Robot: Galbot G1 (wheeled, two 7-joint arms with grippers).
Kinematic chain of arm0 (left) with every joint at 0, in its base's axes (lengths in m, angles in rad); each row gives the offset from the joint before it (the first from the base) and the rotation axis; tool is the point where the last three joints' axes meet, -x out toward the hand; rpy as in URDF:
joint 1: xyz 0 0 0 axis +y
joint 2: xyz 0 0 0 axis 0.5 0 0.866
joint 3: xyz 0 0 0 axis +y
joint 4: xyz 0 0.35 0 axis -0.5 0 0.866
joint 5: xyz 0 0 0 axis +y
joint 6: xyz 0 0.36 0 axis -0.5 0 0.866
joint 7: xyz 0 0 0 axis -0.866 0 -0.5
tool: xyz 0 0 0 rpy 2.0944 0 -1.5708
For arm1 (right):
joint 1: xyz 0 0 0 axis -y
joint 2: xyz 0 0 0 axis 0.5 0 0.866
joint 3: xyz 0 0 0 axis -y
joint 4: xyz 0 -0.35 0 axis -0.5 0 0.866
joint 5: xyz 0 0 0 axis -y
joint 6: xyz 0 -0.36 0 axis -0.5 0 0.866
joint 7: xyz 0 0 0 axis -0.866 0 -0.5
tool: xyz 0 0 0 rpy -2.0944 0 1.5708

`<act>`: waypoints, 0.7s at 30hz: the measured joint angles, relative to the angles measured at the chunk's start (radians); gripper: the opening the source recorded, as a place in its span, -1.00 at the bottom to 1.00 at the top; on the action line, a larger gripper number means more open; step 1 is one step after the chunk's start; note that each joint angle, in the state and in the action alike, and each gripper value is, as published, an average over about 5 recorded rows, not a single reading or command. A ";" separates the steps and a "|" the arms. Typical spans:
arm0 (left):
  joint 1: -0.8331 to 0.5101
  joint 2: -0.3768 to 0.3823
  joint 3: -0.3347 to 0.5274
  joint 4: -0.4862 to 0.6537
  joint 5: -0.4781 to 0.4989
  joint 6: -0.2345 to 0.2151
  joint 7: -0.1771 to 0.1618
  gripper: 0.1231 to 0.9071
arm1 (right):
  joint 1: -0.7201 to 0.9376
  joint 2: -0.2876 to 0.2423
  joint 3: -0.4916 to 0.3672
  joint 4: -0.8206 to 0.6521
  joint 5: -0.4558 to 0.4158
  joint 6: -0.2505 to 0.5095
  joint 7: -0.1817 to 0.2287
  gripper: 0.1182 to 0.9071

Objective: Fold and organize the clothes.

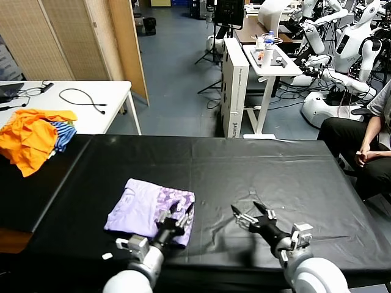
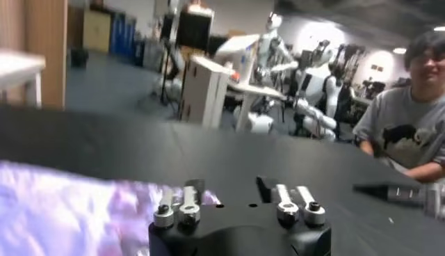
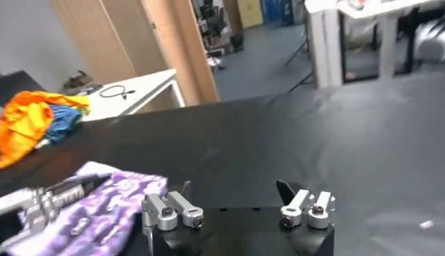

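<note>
shirt: lavender T-shirt (image 1: pixel 149 210) is lying folded into a compact rectangle on the black table (image 1: pixel 256 165), right under the left pincer (image 1: pixel 178 215)
left pincer: hovering over the shirt's right edge w/ jaws apart, grasping nothing
right pincer (image 1: pixel 250 215): in motion off to the side, jaws wide, empty
progress: folding is looking done imo
left to do: prob just tidying/placing the bundle

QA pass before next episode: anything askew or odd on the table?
Nothing stands out. The lavender T-shirt lies folded on the black table; the left gripper is open over its edge; the right gripper is open, apart.
</note>
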 joint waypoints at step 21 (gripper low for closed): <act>0.038 0.128 -0.232 -0.057 -0.007 -0.011 -0.025 1.00 | 0.262 0.076 -0.424 -0.189 0.084 -0.019 0.042 0.14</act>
